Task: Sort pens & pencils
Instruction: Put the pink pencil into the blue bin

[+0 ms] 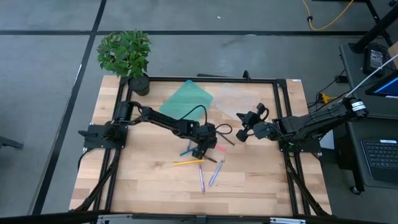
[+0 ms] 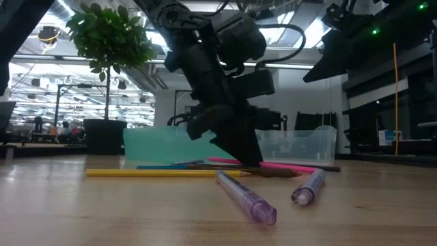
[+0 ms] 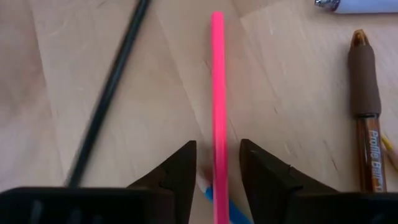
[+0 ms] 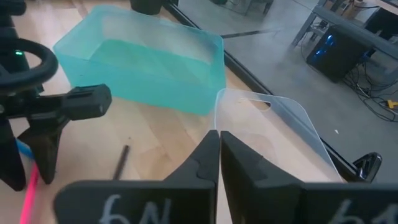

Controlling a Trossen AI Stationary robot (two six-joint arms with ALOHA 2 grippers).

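We see left hand [image 3: 216,177] down on tabletop [image 1: 149,180], fingers parted, straddling pink pencil [image 3: 217,93], not yet clenched on it. Pencil lies flat, touching blue pencil [image 3: 219,198] beneath fingertips. Black pen [image 3: 109,102] and brown-grip pen [image 3: 365,124] lie beside. Right hand [image 4: 219,163] clenched, empty, waiting near clear bin [image 4: 273,124]; teal bin [image 4: 149,62] next to it. Risks, we judge: closing may pinch blue pencil too, or thin pencil rolls out, slips when lifted.
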